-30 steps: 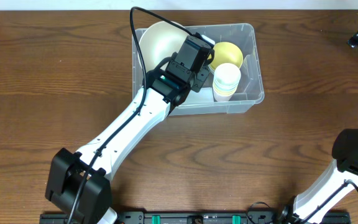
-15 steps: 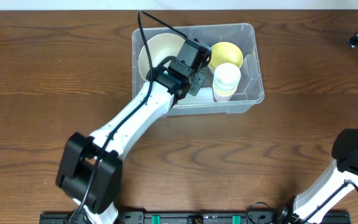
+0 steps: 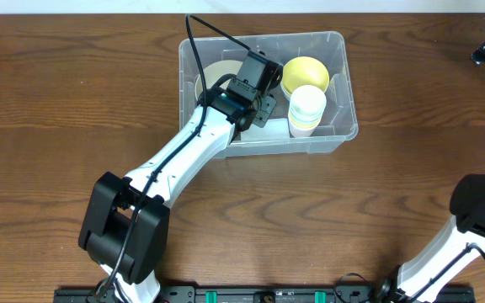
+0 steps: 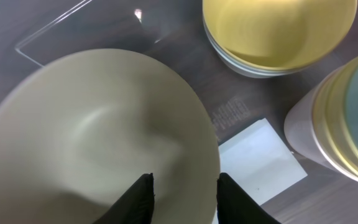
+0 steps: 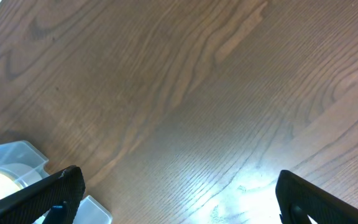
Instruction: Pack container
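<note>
Overhead view: bright, even, diffuse light from above, sharp across the wooden table [image 3: 411, 194], with only faint soft shadow beside the left arm [image 3: 183, 160] and a mild whitish sheen on the near wall of the clear container [image 3: 310, 147]. Left wrist view: dimmer and close-range, cream bowl [image 4: 98, 143] smoothly shaded, yellow bowl [image 4: 278, 31] and cup stack [image 4: 347, 118] soft and out of focus, one small specular glint on the container floor. Right wrist view: wood grain crisp, pale glare patch low at centre, top-left corner washed out.

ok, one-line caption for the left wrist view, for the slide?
Left gripper straddling the rim of a cream bowl inside the clear container, beside a yellow bowl and stacked cups.
</note>
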Action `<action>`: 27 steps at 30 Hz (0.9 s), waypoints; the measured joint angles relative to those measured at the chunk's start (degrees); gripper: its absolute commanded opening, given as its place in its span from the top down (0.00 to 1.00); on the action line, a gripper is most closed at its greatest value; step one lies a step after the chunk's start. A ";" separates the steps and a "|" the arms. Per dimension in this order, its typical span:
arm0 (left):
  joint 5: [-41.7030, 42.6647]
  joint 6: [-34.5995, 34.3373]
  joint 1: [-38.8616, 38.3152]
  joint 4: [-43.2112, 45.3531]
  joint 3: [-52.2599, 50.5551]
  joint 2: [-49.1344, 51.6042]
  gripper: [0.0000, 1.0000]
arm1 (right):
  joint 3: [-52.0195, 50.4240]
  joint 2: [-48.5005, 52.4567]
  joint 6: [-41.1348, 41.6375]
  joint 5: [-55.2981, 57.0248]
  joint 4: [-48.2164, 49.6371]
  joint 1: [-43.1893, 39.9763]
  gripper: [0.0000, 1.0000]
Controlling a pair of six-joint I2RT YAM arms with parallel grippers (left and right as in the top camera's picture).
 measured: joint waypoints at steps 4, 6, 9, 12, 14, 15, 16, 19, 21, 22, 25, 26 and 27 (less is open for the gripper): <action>-0.02 -0.11 0.04 -0.04 0.00 -0.02 0.49 | 0.00 0.00 0.02 0.02 0.00 0.00 0.01; 0.00 -0.20 0.20 -0.13 0.00 -0.31 0.44 | 0.00 0.00 0.00 0.00 0.00 0.00 0.01; 0.02 -1.18 0.83 -0.52 0.00 -2.36 0.35 | 0.00 0.00 0.00 0.02 0.00 0.00 0.01; 0.00 -2.16 2.01 -1.88 0.00 -7.58 0.25 | 0.00 0.00 0.00 0.02 0.00 0.00 0.01; 0.02 -2.60 2.78 -2.56 0.00 -12.44 0.21 | 0.00 0.00 0.00 0.02 0.02 0.00 0.01; -0.04 -2.69 3.17 -2.89 0.00 -15.17 0.18 | 0.00 0.00 0.00 0.00 0.00 0.00 0.01; -0.13 -2.73 3.50 -3.26 0.00 -17.97 0.17 | 0.00 0.00 0.00 0.02 0.00 0.00 0.01; -0.20 -3.04 4.11 -4.66 0.02 -26.71 0.12 | 0.00 0.00 0.00 0.00 0.00 0.00 0.01; -0.20 -2.93 4.11 -5.84 0.02 -31.17 0.04 | 0.00 0.00 0.00 0.00 0.00 0.00 0.01; -0.17 -2.86 4.11 -6.51 0.02 -32.83 0.02 | 0.00 0.00 0.00 0.02 0.00 0.00 0.01; -0.20 -3.15 4.09 -9.18 0.02 -37.38 0.02 | 0.00 0.00 0.00 0.02 0.00 0.00 0.01; -0.20 -3.15 4.09 -10.40 0.02 -39.08 0.02 | 0.00 0.00 0.00 0.00 0.00 0.00 0.01; -0.20 -3.15 4.09 -11.08 0.02 -40.09 0.02 | 0.00 0.00 0.00 0.00 0.00 0.00 0.01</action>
